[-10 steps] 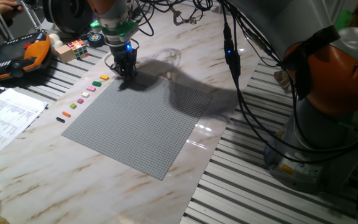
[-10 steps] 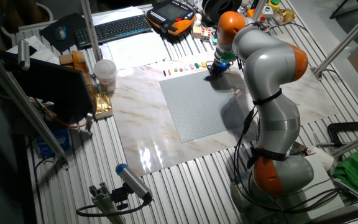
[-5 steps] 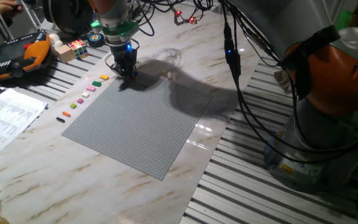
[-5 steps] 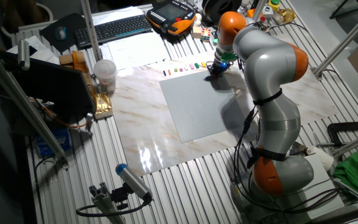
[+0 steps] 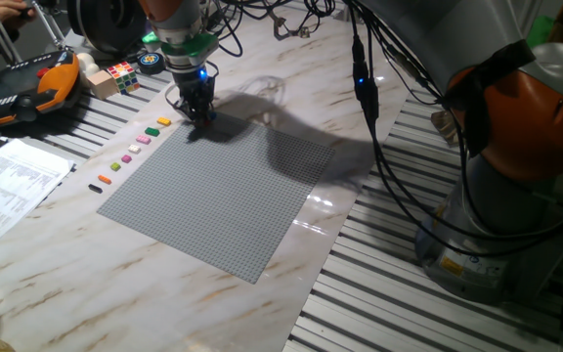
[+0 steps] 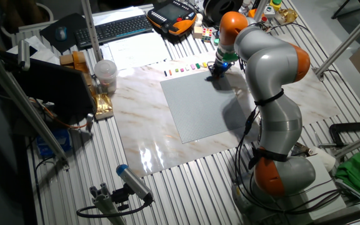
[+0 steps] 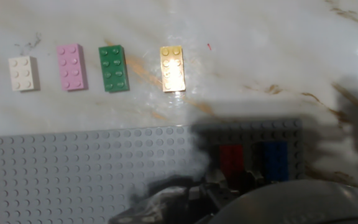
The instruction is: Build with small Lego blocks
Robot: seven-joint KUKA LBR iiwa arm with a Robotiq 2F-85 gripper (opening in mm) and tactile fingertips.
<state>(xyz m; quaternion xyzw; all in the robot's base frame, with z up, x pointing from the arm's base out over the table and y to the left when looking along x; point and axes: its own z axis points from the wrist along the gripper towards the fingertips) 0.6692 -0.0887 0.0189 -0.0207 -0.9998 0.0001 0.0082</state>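
A red brick and a blue brick sit on the grey studded baseplate; white-tan marbled table.

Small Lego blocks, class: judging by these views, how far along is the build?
Done: a small red brick and a blue brick sit side by side at the grey studded baseplate's corner. In hand: the gripper hovers there; grasp unclear. Left: yellow, green, pink and white bricks wait on the marble.

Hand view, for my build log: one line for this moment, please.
gripper: at baseplate corner | red block, blue block: on baseplate | yellow block: on table
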